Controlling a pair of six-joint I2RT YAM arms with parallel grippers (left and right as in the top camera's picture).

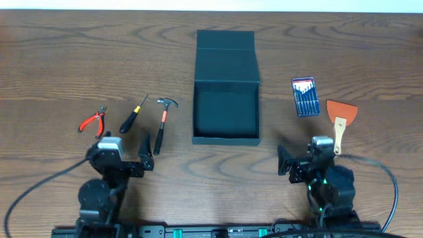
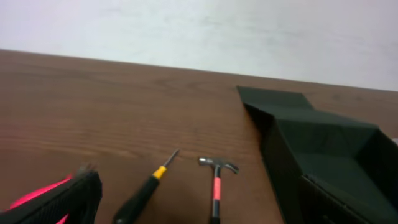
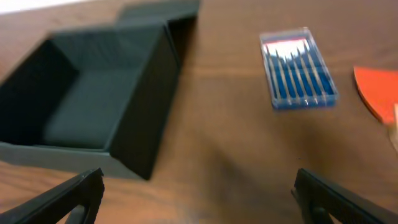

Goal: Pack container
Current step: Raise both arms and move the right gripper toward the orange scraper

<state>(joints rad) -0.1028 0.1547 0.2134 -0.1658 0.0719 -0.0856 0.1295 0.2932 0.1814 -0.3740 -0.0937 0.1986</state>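
The container (image 1: pixel 226 135) is a dark teal-black box in the middle of the table, with its flap lid (image 1: pixel 226 39) folded back and nothing inside. My left gripper (image 1: pixel 122 160) hovers near the front edge, left of the box, open with nothing between its fingers. The left wrist view shows both left fingers (image 2: pixel 68 199), and beyond it the hammer (image 2: pixel 217 180), the screwdriver (image 2: pixel 146 193) and the container (image 2: pixel 323 155). My right gripper (image 1: pixel 307 163) sits open to the front right of the box. The right wrist view shows the right gripper (image 3: pixel 205 199) over bare wood, wide apart, with the container (image 3: pixel 143 112) ahead on the left.
Red-handled pliers (image 1: pixel 92 121), a black and yellow screwdriver (image 1: pixel 133 116) and a hammer (image 1: pixel 163 122) lie left of the box. On the right lie a blue case of small screwdrivers (image 1: pixel 305 96) and an orange scraper (image 1: pixel 341 114) with a wooden handle.
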